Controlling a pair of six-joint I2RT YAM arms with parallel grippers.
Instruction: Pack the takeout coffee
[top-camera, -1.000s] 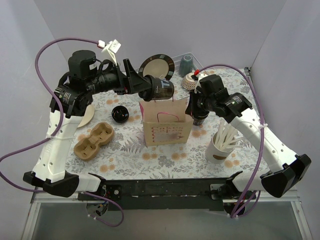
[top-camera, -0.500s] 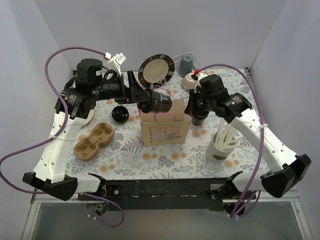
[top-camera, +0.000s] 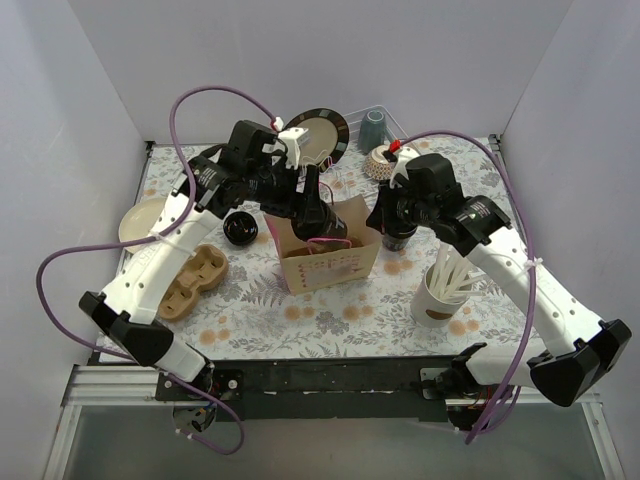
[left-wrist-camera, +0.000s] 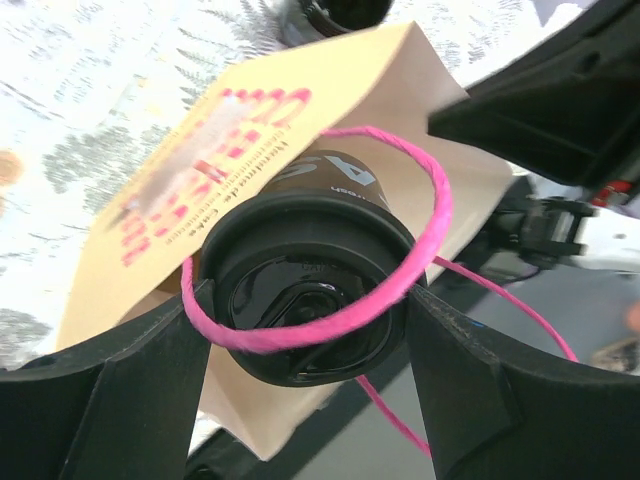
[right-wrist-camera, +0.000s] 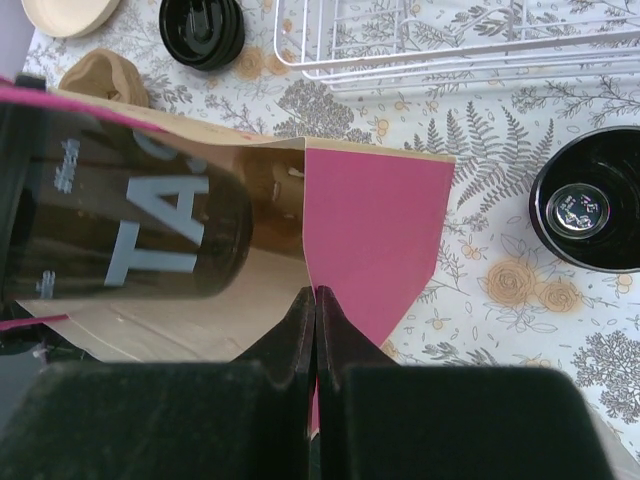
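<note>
Covering the whole work area, the flower-printed table (top-camera: 330, 325) is carrying everything needed for the job. At its middle the brown paper carrier bag with pink printing (top-camera: 335, 268) is standing open. To the left of the bag, the moulded brown cardboard cup tray (top-camera: 187, 280) is lying unused. On the other side, the white cup of wooden stirrers (top-camera: 440, 290) is standing well apart from the bag. The left gripper (left-wrist-camera: 305, 340) is clamping the small black paper cup with pale lettering (left-wrist-camera: 345, 185) just under its round black plastic lid (left-wrist-camera: 300, 300). It is holding the cup tilted, base first, in the mouth of the bag, so the cup is only partly inside and not yet seated. The right gripper (right-wrist-camera: 315, 310), fingers pressed together, is pinching the bag's right side wall, probably to stop the mouth folding shut while the cup is going in. A second black cup without a lid (right-wrist-camera: 588, 212) is waiting on the table just beside the bag, and a loose black lid (top-camera: 240, 228) is lying near the tray. The thin pink string handle (left-wrist-camera: 443, 200) is looping around the cup's lid end and could be snagging on it.
</note>
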